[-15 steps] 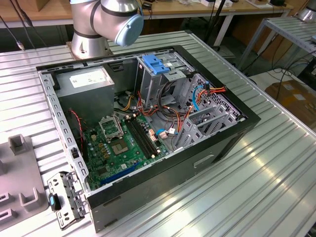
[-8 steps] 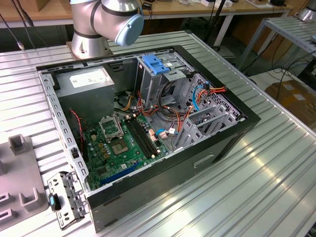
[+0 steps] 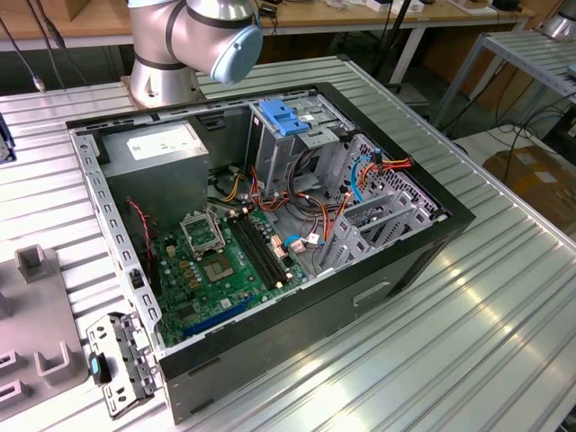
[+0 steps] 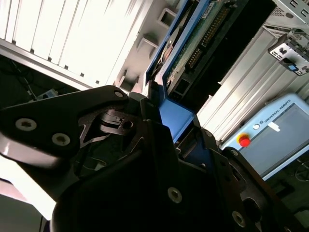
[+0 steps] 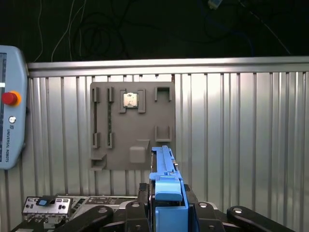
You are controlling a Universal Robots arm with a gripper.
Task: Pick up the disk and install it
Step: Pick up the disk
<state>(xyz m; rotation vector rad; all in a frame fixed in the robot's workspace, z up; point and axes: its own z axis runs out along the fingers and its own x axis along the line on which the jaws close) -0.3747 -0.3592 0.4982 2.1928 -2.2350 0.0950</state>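
First wrist view: gripper [image 5: 166, 194] clenching disk [image 5: 163, 162] edge-on by its blue rails, disk pointing toward grey tray [image 5: 133, 125]. Thin-edge grip probably keeping disk faces free for sliding into bay of open case [image 3: 270, 225].

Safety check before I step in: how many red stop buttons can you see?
1: the red stop button on the pendant lying on the table, in both wrist views. Others could be hidden.

The arm [image 3: 193, 40] rises over its base — claw [image 5: 166, 195] clamped on the disk [image 5: 161, 159], fingers either side.
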